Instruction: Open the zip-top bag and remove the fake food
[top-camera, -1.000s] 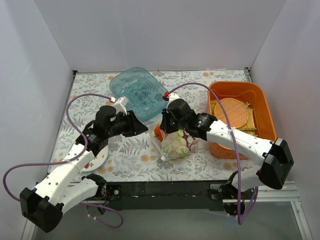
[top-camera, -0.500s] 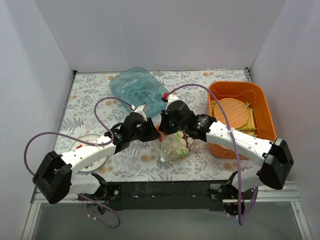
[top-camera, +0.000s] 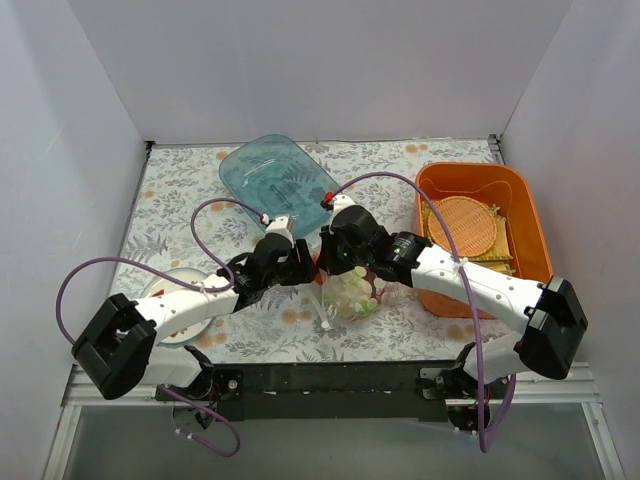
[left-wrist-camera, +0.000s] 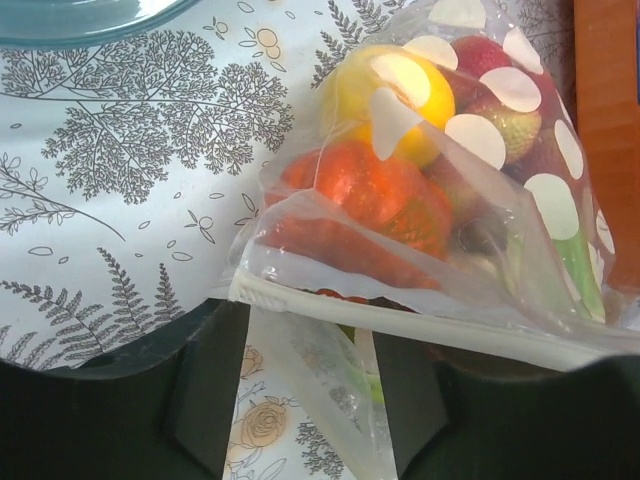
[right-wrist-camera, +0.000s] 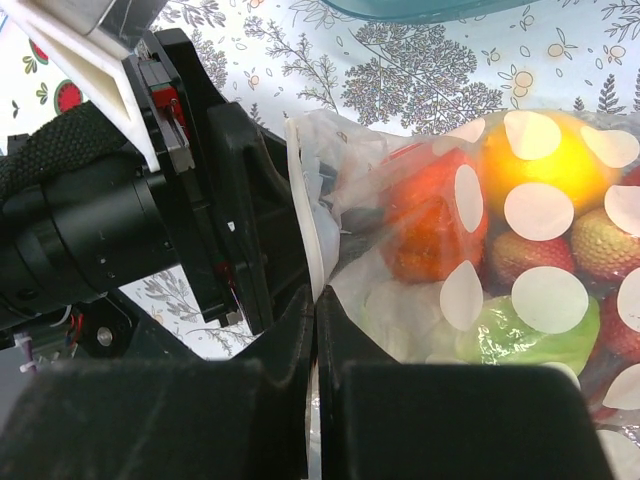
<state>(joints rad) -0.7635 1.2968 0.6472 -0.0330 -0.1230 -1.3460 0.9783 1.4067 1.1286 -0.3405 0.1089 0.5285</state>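
The zip-top bag (top-camera: 350, 292), clear with white dots, is held up over the table's middle and stuffed with fake food. My right gripper (top-camera: 338, 262) is shut on the bag's white zip strip (right-wrist-camera: 305, 215), its jaws pressed together in the right wrist view (right-wrist-camera: 315, 300). My left gripper (top-camera: 306, 264) is open at the bag's left edge. In the left wrist view (left-wrist-camera: 310, 375) a loose clear flap of the bag (left-wrist-camera: 470, 180) hangs between its fingers. Through the plastic I see an orange pumpkin (left-wrist-camera: 375, 190), a yellow lemon (left-wrist-camera: 395, 95), red pieces (right-wrist-camera: 610, 245) and a green piece (right-wrist-camera: 520, 330).
A teal translucent bowl (top-camera: 275, 180) lies at the back, just behind both grippers. An orange bin (top-camera: 432, 180) with a round woven mat (top-camera: 470, 225) stands at the right. A white plate (top-camera: 178, 300) lies at the left, partly under my left arm.
My left arm has come down, opening its gripper at the bag's left edge. The right gripper has kept hold of the bag, barely moving.
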